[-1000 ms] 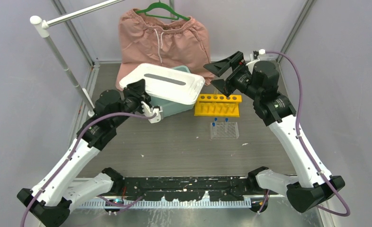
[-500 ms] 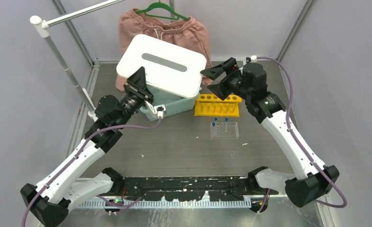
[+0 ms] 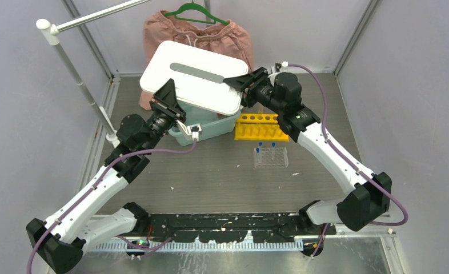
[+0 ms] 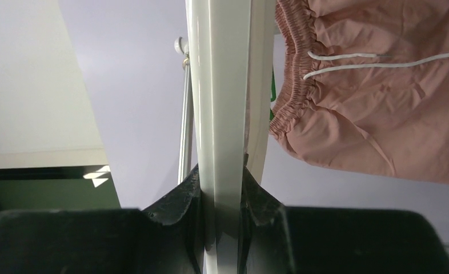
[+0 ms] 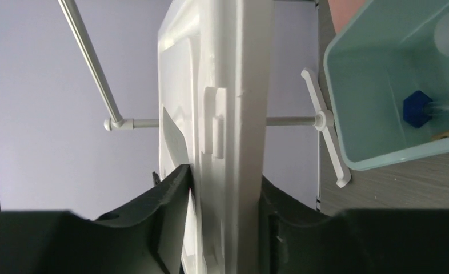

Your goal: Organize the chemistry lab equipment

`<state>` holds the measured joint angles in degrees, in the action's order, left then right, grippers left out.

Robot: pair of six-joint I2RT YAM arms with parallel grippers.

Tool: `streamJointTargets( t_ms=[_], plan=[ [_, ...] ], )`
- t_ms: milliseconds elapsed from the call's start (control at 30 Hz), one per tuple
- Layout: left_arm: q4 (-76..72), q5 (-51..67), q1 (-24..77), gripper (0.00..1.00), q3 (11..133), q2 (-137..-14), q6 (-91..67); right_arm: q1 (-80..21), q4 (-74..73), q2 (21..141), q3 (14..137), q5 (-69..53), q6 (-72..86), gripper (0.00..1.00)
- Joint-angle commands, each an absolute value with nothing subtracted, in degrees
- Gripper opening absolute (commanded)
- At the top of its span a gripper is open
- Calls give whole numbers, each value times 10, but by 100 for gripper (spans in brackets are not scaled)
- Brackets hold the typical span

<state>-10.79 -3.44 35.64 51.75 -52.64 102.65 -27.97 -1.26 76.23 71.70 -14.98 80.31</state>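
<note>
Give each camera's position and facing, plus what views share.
Top external: above, behind the bases, looking down at the table; both arms show.
Left wrist: looks along its fingers at the white lid, edge-on; pink shorts beyond.
Right wrist: looks along its fingers at the lid's edge; teal bin beside.
Shared: the lid, in all three.

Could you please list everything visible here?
white lid: one, white, raised over the bin
teal bin: one, teal, open, under lid
blue piece: one, blue, inside bin
pink shorts: one, pink, on green hanger behind
metal rail: one, silver, far left
yellow tube rack: one, yellow, right of bin
clear tube rack: one, clear, nearer than yellow rack
blue-capped tubes: three, clear, in clear rack
left fingers: two, black, clamping lid's left edge
right fingers: two, black, gripping lid's right edge
</note>
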Motion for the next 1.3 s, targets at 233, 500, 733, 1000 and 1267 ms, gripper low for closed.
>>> streamJointTargets(
  t_ms=[233,500,733,1000,1267],
  plan=[
    [-77,-105,360,38,517,-529,980,-276,132,740,699,-146,802,17],
    [149,-141,365,97,545,-513,848,-241,209,795,704,-193,831,8],
    [460,-39,365,100,599,-474,690,-213,241,849,722,-232,847,8],
    [577,20,353,100,716,-535,403,-216,261,920,719,-278,844,7],
    [591,132,171,94,870,-673,198,-228,271,993,745,-315,822,8]
  ],
)
